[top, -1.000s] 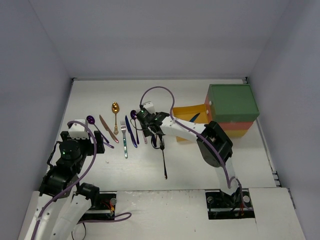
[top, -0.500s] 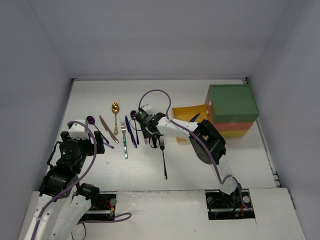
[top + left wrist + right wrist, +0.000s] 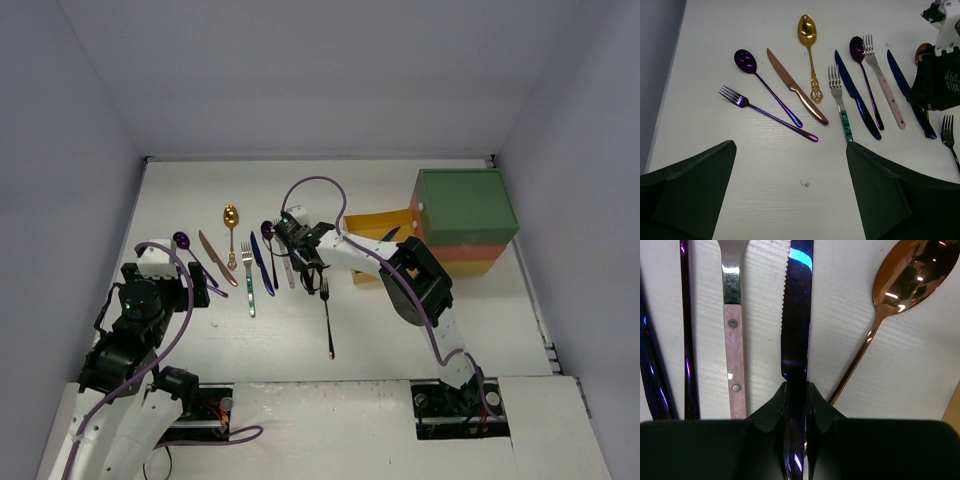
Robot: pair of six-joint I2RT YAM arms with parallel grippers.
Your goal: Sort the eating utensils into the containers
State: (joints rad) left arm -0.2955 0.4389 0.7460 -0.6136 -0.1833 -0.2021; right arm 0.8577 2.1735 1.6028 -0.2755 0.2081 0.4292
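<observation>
My right gripper (image 3: 797, 390) is shut on the handle of a dark blue knife (image 3: 797, 300), low over the table. The knife lies between a pink-handled fork (image 3: 734, 365) and a copper spoon (image 3: 912, 272). From above, the right gripper (image 3: 303, 262) is at the right end of the utensil row. My left gripper (image 3: 790, 200) is open and empty, near a purple fork (image 3: 767, 112), purple spoon (image 3: 765, 80), copper knife (image 3: 795, 85), gold spoon (image 3: 810, 50) and teal-handled fork (image 3: 840, 105). The containers stand at the right: green top (image 3: 466, 205), red-orange middle (image 3: 475, 251), yellow drawer (image 3: 375, 228) pulled open.
A black fork (image 3: 326, 315) lies alone just in front of the right gripper. Another dark blue knife (image 3: 855, 95) and a second purple spoon (image 3: 865, 80) lie mid-row. A dark utensil (image 3: 389, 235) lies in the yellow drawer. Grey walls enclose the table.
The right arm's elbow has shifted left while its gripper stays at the row's right end. The left arm has not moved.
</observation>
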